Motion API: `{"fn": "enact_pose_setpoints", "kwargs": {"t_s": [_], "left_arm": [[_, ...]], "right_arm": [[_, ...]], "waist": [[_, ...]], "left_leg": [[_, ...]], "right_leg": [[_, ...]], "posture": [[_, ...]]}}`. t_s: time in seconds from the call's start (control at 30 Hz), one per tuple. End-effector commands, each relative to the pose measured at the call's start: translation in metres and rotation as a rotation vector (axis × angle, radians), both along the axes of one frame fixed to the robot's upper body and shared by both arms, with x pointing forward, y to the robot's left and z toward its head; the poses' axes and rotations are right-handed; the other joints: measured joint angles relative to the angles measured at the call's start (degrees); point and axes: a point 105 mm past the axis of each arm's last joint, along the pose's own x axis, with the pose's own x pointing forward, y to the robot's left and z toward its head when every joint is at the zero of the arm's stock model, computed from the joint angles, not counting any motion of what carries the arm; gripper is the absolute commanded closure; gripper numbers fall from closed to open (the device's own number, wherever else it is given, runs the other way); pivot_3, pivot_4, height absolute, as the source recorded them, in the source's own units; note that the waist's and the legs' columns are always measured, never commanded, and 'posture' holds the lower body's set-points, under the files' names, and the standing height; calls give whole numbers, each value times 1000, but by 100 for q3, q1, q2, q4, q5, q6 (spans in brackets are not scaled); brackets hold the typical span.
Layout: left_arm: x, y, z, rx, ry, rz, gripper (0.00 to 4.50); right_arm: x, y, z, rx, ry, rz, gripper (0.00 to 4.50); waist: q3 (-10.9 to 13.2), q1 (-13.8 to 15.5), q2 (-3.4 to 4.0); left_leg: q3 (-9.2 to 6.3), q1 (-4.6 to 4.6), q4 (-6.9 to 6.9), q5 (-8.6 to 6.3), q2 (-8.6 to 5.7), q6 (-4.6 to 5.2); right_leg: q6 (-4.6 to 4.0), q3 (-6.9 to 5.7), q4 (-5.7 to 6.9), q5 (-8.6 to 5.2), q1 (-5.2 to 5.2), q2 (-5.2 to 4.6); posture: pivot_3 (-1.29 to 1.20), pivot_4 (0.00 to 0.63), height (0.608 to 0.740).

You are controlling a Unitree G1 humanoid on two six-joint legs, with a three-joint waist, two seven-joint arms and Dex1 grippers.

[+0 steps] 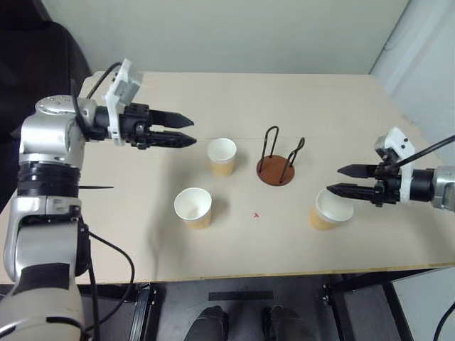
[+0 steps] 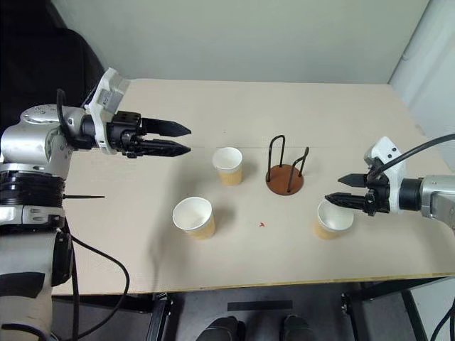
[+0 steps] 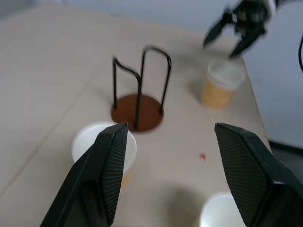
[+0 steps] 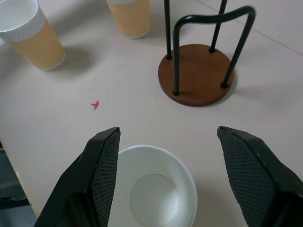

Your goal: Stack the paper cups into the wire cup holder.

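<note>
We count three paper cups (image 1: 222, 155) (image 1: 193, 207) (image 1: 330, 210) on the table (image 1: 178, 270). We count one wire cup holder (image 1: 279, 160) and two grippers (image 1: 186, 131) (image 1: 337, 180).

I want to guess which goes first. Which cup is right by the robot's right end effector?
The paper cup on the holder's right side; the right end effector hangs just above its rim.

No readable text, label, brand or number appears on anything here.

Light beige table (image 1: 298, 92) with a thin seam line and tiny red mark (image 1: 256, 214), plain pale wall (image 1: 234, 32) right behind it, dark chair (image 1: 35, 64) off its far-left corner, dark floor under its near edge.
</note>
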Motion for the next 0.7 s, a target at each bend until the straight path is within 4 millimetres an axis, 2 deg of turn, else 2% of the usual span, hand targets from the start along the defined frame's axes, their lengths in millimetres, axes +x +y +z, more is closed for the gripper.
{"fn": "enact_pose_setpoints", "kwargs": {"t_s": [0.03,0.2,0.37,0.7], "left_arm": [[-9,5,14,22,-58,-18,1367],[-13,13,19,3,-98,30,1367],[-17,18,17,1,-107,65,1367],[-20,22,17,5,-110,90,1367]], "right_arm": [[5,9,8,3,-18,22,1202],[24,21,3,37,-23,12,1202],[47,35,-5,52,-36,-13,1202],[73,44,-14,65,-70,-63,1202]], "waist": [[0,-4,0],[0,-12,0],[0,-11,0],[0,-11,0]], "left_leg": [[-1,-1,1,0,0,1],[-1,-1,6,2,-2,6],[-1,-2,6,2,-2,8],[-2,-6,4,3,-3,9]], "right_leg": [[0,0,0,0,0,0],[2,0,0,1,1,-2],[2,-3,1,1,-2,-2],[1,-5,-2,1,-4,-5]], "posture": [[0,150,740],[0,150,740],[0,150,740],[0,150,740]]}}
